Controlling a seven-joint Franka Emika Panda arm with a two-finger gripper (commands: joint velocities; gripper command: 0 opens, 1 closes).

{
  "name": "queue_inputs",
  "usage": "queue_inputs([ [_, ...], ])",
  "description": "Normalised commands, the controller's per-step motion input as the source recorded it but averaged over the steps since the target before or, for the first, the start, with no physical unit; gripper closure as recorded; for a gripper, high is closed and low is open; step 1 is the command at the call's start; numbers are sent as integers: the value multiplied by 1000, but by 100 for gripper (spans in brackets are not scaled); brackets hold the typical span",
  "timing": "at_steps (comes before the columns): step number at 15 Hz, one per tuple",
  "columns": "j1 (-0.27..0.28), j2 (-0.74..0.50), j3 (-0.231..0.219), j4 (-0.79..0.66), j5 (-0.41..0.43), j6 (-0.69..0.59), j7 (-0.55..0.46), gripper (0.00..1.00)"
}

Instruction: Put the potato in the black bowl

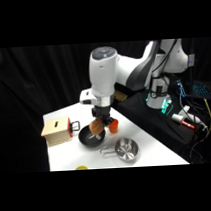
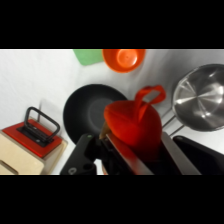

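Clutching the potato point(image 2: 132, 122) in the pincer point(image 2: 136, 145), directly above the black bowl point(image 2: 82, 107) at centre frame.

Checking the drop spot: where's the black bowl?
Side view: the black bowl sits below the gripper, which holds a red thing, between the wooden box at left and the steel pan at right.

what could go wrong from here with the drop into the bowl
The red lump in the gripper seems to hang over one edge of the black bowl, so on release it may hit the rim and roll out. The pan and orange cup stand close and might get knocked.
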Motion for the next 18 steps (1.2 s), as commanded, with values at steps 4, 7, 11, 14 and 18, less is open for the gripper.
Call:
queue_inputs([
  [4,-182,198,-33,352,109,-67,-224,94],
  [7,-102,364,-16,387,167,22,-165,94],
  [11,-81,378,1,351,225,46,-204,95],
  [14,-54,240,2,278,188,6,-197,57],
  [18,-2,-6,-2,164,127,-180,-193,23],
])
